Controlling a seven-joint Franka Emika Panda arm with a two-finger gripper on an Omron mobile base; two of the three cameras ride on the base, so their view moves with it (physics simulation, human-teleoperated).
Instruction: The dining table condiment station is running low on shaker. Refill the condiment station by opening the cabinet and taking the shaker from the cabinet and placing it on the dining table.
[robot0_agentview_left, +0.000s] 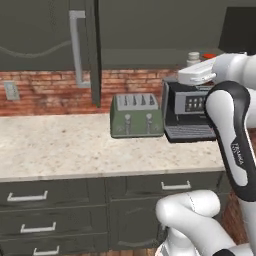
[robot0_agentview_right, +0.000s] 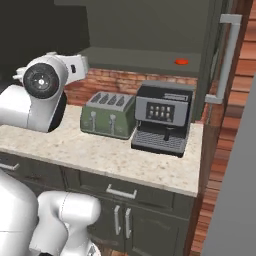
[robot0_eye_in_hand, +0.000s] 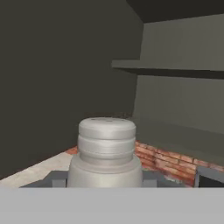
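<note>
In the hand view the shaker (robot0_eye_in_hand: 106, 153) sat right up against the camera between the fingers, which looked closed on its base, so the pick seemed done. Beyond it the cabinet (robot0_agentview_left: 92, 50) stood open above the counter (robot0_agentview_left: 75, 145). Carrying the shaker to the dining table remained.

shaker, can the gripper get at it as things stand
Probably yes, it looks already there: in the hand view the shaker sits right between the gripper fingers. The cabinet door stands open, so nothing seems to block the way.
</note>
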